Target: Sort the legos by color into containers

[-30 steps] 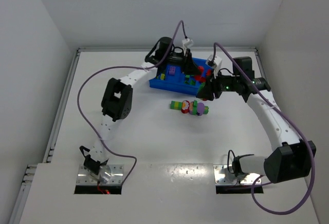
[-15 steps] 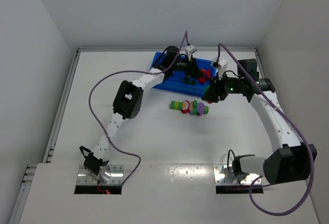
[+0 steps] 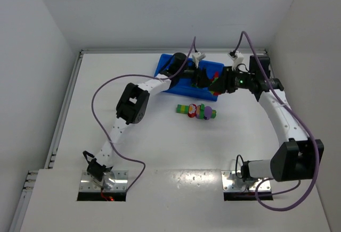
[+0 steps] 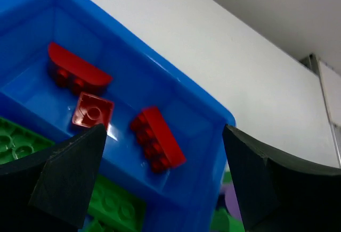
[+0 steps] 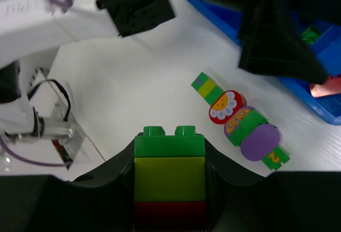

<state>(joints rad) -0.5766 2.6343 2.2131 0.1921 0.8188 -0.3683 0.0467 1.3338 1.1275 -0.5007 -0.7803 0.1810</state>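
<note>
The blue tray of containers (image 3: 181,87) stands at the back of the table. My left gripper (image 3: 202,77) hangs over its right end, jaws wide open (image 4: 164,136) with nothing between them. Below them, three red legos (image 4: 157,139) lie in the end compartment, and green legos (image 4: 112,205) fill the one beside it. My right gripper (image 3: 217,84) is shut on a short stack of green, yellow and red bricks (image 5: 169,173), held above the table just right of the tray. A multicoloured stick of legos (image 3: 196,111) lies on the table in front of the tray.
The white table is walled at the back and on both sides. In the right wrist view the left arm's dark fingers (image 5: 277,35) loom over the tray's rim (image 5: 319,46), close to my right gripper. Purple cables loop above both arms.
My left gripper lowered over the tray's right end and opened. My right gripper shifted back, still holding its stack.
</note>
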